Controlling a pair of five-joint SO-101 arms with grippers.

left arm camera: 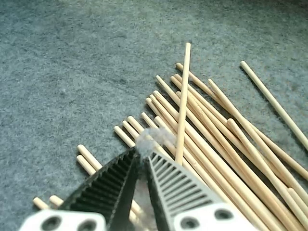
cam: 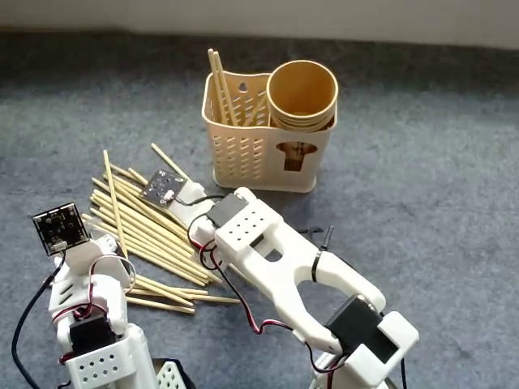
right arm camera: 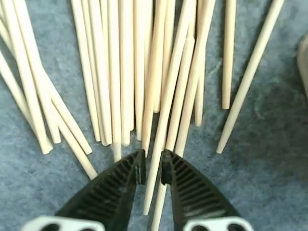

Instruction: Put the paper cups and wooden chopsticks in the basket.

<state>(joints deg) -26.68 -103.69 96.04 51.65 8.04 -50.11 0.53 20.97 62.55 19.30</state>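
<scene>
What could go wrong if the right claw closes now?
1. The right claw stands open around the ends of two chopsticks. It may pinch both, and held so near the end they may swing or slip.
2. In the basket, leaning chopsticks crowd the compartment beside the paper cups. New ones may catch the rim.

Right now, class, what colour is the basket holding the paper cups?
The basket is cream, its walls pierced with small slots; the high view shows it best.

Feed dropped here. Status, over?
Left fingers shut over the pile. Right fingers open astride a chopstick. Cups in basket; chopsticks mostly on the carpet. Nothing in the way.
</scene>
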